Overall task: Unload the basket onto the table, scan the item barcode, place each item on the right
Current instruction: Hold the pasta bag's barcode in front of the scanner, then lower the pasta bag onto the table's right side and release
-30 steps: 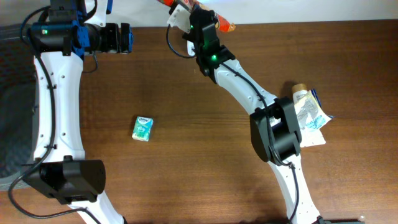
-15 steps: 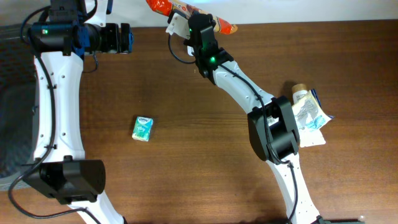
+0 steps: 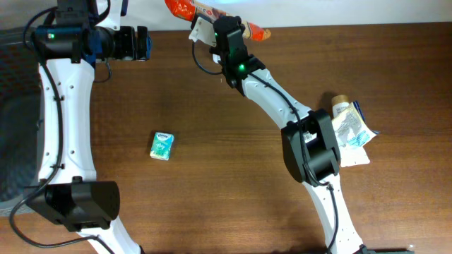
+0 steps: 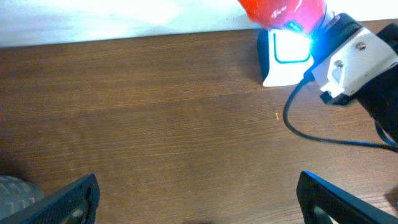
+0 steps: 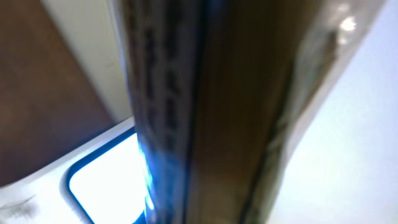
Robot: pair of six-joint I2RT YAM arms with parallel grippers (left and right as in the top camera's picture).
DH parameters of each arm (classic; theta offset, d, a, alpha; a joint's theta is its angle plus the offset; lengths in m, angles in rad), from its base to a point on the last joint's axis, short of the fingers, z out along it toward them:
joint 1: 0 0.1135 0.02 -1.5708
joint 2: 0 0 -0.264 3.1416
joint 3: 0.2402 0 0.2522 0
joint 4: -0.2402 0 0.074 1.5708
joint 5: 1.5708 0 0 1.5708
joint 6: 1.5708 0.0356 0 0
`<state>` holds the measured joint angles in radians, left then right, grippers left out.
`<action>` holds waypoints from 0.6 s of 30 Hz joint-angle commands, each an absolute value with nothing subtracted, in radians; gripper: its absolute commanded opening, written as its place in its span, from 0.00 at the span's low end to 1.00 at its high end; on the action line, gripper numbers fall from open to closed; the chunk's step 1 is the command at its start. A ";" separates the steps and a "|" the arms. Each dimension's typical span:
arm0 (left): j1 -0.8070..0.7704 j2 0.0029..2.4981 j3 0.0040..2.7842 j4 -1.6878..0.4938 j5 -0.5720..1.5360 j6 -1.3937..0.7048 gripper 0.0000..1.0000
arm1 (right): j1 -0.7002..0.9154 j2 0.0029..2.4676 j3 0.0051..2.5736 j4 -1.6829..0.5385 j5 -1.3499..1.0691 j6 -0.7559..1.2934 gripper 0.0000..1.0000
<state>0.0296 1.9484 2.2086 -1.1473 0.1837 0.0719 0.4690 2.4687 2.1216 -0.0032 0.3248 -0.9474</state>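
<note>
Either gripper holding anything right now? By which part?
The right gripper is shut on the red-orange packet, gripping near its middle, with both ends sticking out. The left gripper is open and empty.

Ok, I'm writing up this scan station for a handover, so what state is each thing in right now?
orange packet: gripped, held over the scanner
scanner: window lit blue
right end effector: shut on the orange packet
left end effector: open, empty
teal packet: lying flat, nothing touching it
pile of pouches: lying loose, nothing touching it
</note>
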 commanded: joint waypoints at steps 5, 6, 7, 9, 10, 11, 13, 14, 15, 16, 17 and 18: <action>0.031 1.932 2.213 -1.146 0.187 0.088 0.99 | 0.436 2.094 2.163 -0.382 0.352 -0.602 0.04; 0.031 1.932 2.213 -1.146 0.187 0.088 0.99 | 0.436 2.044 2.163 -0.492 0.352 -0.471 0.04; 0.031 1.932 2.213 -1.146 0.187 0.088 0.99 | 0.436 2.012 2.163 -0.566 0.352 -0.371 0.04; 0.031 1.932 2.213 -1.145 0.187 0.088 0.99 | 0.436 1.944 2.163 -0.737 0.345 -0.173 0.04; 0.031 1.932 2.213 -1.145 0.187 0.088 0.99 | 0.436 1.922 2.163 -0.807 0.345 -0.110 0.04; 0.031 1.932 2.213 -1.145 0.187 0.088 0.99 | 0.433 1.894 2.163 -0.928 0.344 -0.008 0.04; 0.031 1.932 2.213 -1.146 0.187 0.088 0.99 | 0.426 1.882 2.163 -1.154 0.302 0.123 0.04; 0.031 1.932 2.213 -1.146 0.187 0.088 0.99 | 0.421 1.888 2.163 -1.225 0.260 0.146 0.04; 0.031 1.932 2.213 -1.146 0.187 0.088 0.99 | 0.414 1.900 2.162 -1.311 0.189 0.166 0.04; 0.031 1.932 2.213 -1.146 0.187 0.088 0.99 | 0.402 1.921 2.151 -1.415 0.070 0.171 0.04; 0.031 1.932 2.213 -1.145 0.187 0.088 0.99 | 0.396 1.934 2.135 -1.467 0.023 0.170 0.04; 0.031 1.932 2.213 -1.146 0.187 0.088 0.99 | 0.394 1.947 2.113 -1.498 0.002 0.170 0.04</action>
<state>0.0296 1.9484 2.2086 -1.1469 0.1833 0.0719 0.4088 1.9141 2.1437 -1.4349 0.1734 0.0788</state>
